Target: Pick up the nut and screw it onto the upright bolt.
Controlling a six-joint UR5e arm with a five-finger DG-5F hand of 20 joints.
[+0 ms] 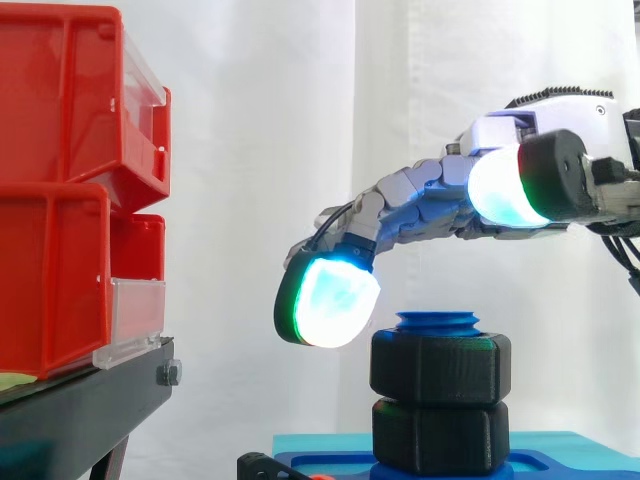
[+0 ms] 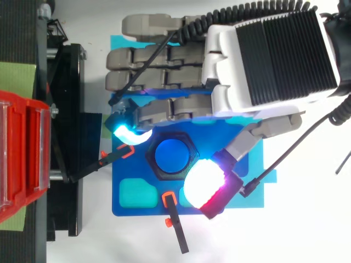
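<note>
White curtain backs the side view, where the hand [image 1: 430, 195] hangs loosely spread above the upright blue bolt [image 1: 437, 322], grasping nothing. The black nut [image 1: 440, 367] sits round that bolt, its axis vertical. From above, glowing fingertips [image 2: 127, 134] flank the bolt on two sides.

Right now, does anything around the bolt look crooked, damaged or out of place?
Nothing stands out. The upper nut and lower nut sit level, stacked on the upright blue bolt, which stands on its blue base. The robot hand hangs open above them.
</note>
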